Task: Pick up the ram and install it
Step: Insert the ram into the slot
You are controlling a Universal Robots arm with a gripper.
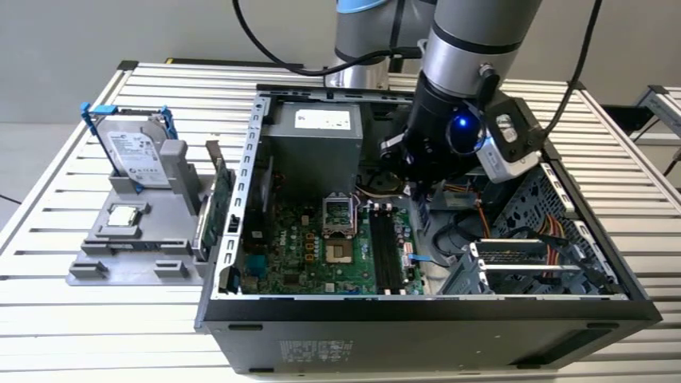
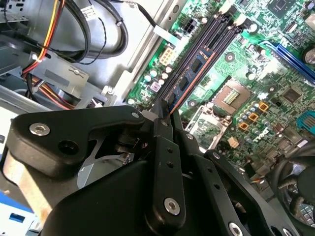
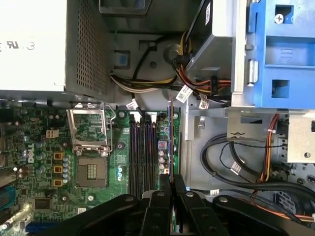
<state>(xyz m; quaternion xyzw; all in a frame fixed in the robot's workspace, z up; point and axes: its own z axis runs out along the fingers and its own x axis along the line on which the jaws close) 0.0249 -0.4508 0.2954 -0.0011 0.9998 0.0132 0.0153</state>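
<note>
Black end effector (image 2: 165,110) is clenched on the ram (image 2: 188,77), held over the memory slots (image 3: 140,152). Second wrist view shows the ram's chip-studded face, first wrist view its thin edge. Exterior view shows the open computer case (image 1: 426,319) on the bench (image 1: 64,319).

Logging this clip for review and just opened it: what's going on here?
A single robot arm reaches into an open computer case. Its gripper has the jaws closed on the ram, held edge-on over the motherboard beside the dark memory slots. Whether the ram has entered a slot is unclear. On the exterior view's left, a hard drive stands in a grey holder outside the case.
</note>
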